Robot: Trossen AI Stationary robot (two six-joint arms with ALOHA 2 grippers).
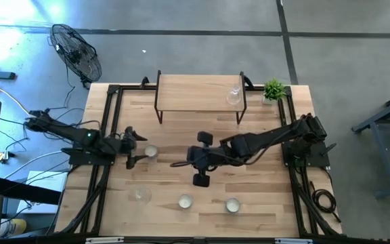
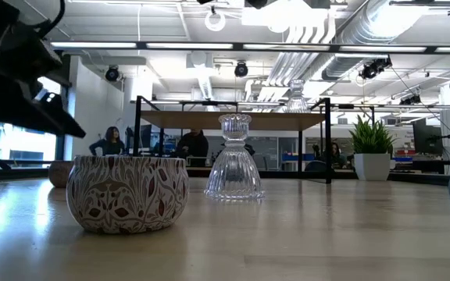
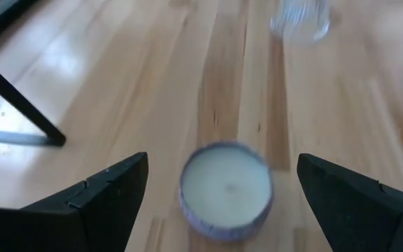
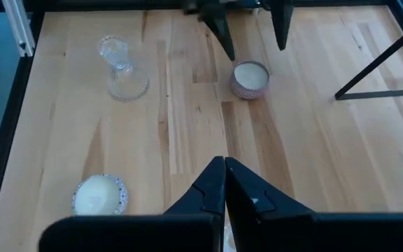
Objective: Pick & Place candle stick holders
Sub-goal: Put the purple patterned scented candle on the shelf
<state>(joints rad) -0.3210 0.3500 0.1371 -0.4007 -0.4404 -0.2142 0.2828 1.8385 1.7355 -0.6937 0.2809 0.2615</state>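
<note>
A tealight cup (image 3: 224, 189) with a white centre rests by its base on the wooden table, left of the middle. My left gripper (image 1: 139, 146) stands open just to its left, one finger on either side of the line to the cup, and does not touch it. My right gripper (image 1: 176, 163) hangs shut above the middle of the table with nothing in it. A clear glass stemmed holder (image 1: 139, 194) stands near the front left. Two more tealight cups (image 1: 185, 201) (image 1: 232, 205) sit near the front edge. Another glass holder (image 1: 233, 95) stands on the raised shelf.
A black-framed shelf with a wooden top (image 1: 198, 91) stands at the far middle of the table, and a small green plant (image 1: 273, 89) in a white pot is to its right. Black rails run along both sides of the table. People show in the room behind.
</note>
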